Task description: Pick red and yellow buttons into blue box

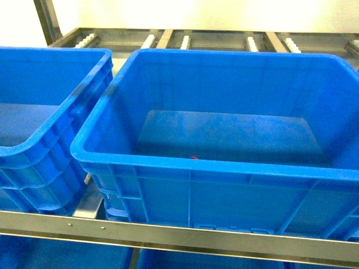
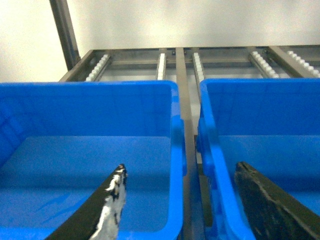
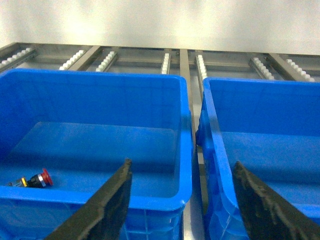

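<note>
The blue box [image 1: 224, 163] fills the middle of the head view on the rack. A red button [image 3: 42, 177] lies on its side on the box floor near the front left, and only a red speck of it [image 1: 194, 157] shows over the near rim in the head view. No yellow button is in view. My right gripper [image 3: 182, 162] hangs open and empty in front of the gap between this box [image 3: 100, 197] and a crate to its right. My left gripper [image 2: 181, 166] is open and empty too, facing the gap left of the box [image 2: 207, 130]. Neither gripper shows in the head view.
A second blue crate [image 1: 33, 145] stands left of the box, a third [image 3: 260, 125] to its right. Behind them run roller tracks [image 1: 185, 40] of the metal rack. A steel rail [image 1: 168, 232] crosses in front, with more blue crates below it.
</note>
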